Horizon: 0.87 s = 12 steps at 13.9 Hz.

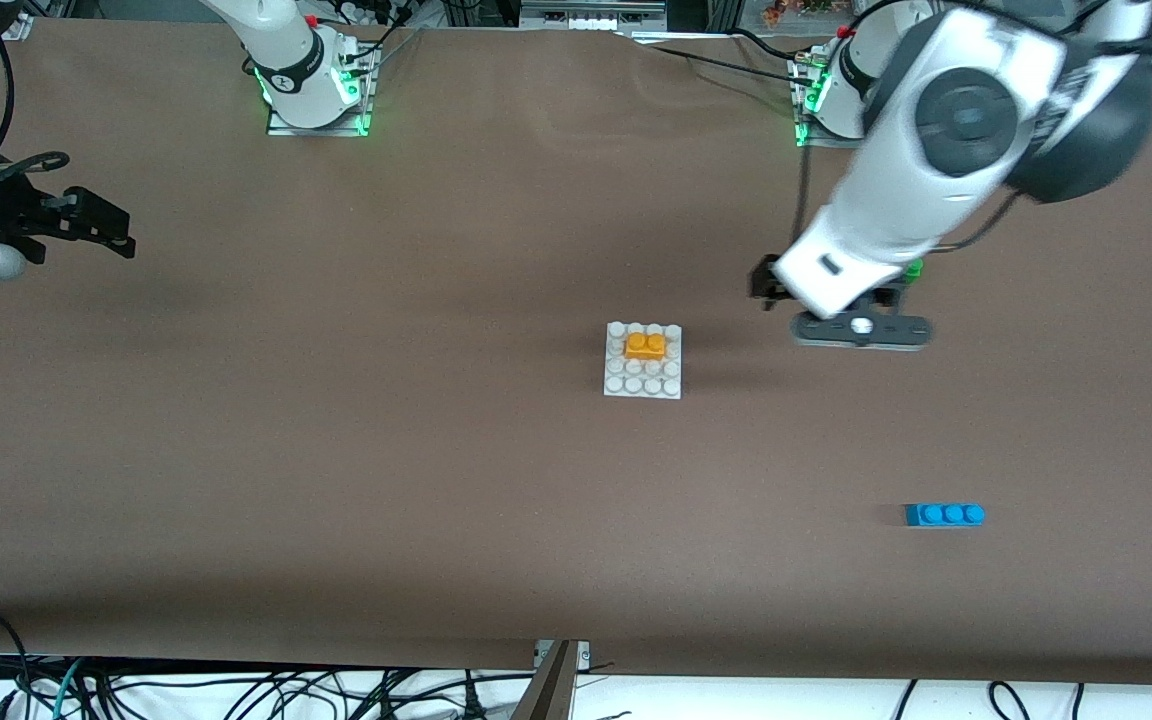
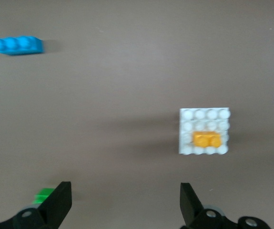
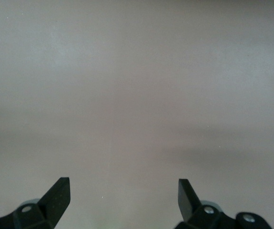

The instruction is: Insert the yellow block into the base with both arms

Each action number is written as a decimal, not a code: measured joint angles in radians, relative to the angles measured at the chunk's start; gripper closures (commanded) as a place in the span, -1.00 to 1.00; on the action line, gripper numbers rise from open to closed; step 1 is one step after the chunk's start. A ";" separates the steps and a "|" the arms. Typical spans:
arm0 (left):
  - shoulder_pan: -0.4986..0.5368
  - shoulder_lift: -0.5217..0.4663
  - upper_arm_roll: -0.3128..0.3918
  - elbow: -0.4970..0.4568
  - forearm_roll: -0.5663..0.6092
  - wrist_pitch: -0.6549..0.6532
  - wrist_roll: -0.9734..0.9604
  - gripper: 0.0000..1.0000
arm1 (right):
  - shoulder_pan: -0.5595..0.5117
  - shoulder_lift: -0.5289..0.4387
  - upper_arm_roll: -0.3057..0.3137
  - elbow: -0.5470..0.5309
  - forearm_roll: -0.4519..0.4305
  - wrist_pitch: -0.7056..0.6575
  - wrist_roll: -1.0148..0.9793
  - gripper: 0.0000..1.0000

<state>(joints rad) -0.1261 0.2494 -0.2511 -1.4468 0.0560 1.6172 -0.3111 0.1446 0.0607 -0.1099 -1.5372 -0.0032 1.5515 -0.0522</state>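
Table [image 1: 336, 450] is seen brown and bare-topped, both hands are held wide and holding nothing, the left hand [image 2: 125, 202] over the green brick [image 2: 42, 195], the right hand [image 3: 123, 200] over its table end, with the yellow block [image 1: 645, 346] seated on the base [image 1: 617, 386], blue brick [image 1: 944, 514] well apart.
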 measured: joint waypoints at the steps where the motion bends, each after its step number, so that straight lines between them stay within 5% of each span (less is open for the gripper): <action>1: 0.004 -0.029 0.040 -0.002 -0.008 -0.014 0.049 -1.00 | 0.000 0.000 0.000 0.000 0.000 0.000 0.000 -1.00; 8: 0.009 -0.154 0.271 -0.108 -0.013 -0.026 0.219 -1.00 | 0.000 0.000 0.000 0.000 0.000 0.000 0.000 -1.00; 12: 0.010 -0.169 0.300 -0.148 -0.013 -0.007 0.240 -1.00 | 0.000 0.000 0.000 0.000 0.000 0.000 0.000 -1.00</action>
<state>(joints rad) -0.1160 0.0809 0.0492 -1.5944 0.0431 1.6102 -0.0709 0.1445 0.0608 -0.1100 -1.5372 -0.0032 1.5515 -0.0522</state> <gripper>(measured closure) 0.000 0.000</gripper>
